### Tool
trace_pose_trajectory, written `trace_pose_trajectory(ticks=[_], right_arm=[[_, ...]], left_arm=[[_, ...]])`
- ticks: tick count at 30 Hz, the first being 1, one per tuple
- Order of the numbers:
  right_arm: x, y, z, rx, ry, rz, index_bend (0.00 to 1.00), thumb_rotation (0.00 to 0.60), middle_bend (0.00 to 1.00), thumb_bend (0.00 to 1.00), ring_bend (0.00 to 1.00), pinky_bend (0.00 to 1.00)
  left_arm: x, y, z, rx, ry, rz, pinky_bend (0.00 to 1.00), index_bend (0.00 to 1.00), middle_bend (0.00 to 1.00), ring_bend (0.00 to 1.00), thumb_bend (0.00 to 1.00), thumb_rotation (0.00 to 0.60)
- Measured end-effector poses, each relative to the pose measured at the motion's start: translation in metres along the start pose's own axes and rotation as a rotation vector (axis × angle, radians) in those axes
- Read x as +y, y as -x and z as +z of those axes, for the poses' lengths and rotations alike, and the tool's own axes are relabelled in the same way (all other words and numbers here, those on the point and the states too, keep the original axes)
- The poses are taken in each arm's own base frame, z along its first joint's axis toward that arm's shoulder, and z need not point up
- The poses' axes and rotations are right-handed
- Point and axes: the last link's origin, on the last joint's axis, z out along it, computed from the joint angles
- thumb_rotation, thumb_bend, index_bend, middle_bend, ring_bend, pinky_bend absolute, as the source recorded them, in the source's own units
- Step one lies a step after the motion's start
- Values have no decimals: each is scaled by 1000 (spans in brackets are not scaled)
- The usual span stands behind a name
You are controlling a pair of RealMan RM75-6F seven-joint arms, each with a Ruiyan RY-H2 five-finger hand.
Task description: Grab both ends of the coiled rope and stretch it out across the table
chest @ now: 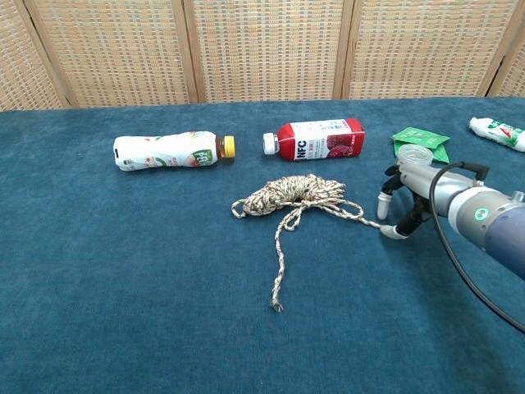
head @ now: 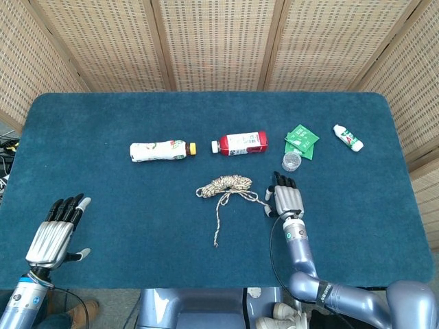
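The braided rope (head: pixel 224 184) lies coiled mid-table, also seen as the rope (chest: pixel 292 194) in the chest view. One loose end (chest: pixel 276 305) trails toward the near edge. The other end (chest: pixel 379 225) runs right along the cloth. My right hand (head: pixel 288 200) rests just right of that end, its fingers partly closed and empty. In the chest view the right hand (chest: pixel 410 187) has its thumb tip (chest: pixel 395 233) down at the rope end, and I cannot tell if it touches. My left hand (head: pixel 57 230) hovers open at the near left, far from the rope, and shows in the head view only.
Behind the rope lie a white bottle with a yellow cap (head: pixel 159 150) and a red bottle (head: pixel 240 143). A small clear cup (head: pixel 291 161) stands right by my right hand's fingertips, with a green packet (head: pixel 302 140) and a white tube (head: pixel 348 138) beyond it.
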Motion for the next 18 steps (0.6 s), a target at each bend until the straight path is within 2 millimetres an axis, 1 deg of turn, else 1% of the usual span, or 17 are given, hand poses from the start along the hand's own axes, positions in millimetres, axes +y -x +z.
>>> trace_pose_trajectory(ticks=[5,11,15,18], right_arm=[[-2,2,1,-7,2,-13,503,600,0,332,0,0],[-1,6,2,-16,11,-27,522,600,0,373,0,0],[-2,6,2,-14,6,-27,563,600,0,413,0,0],[-3,7,2,-12,-1,-26,586,600,0,423,0,0]], left_arm=[[0,0,0,-1,0,2,0,0,0,0,0,600],[0,1,1,-3,-1,3,0,0,0,0,0,600],[0,1,1,-3,-1,4,0,0,0,0,0,600],[1,2,1,-5,-1,5,0,0,0,0,0,600]])
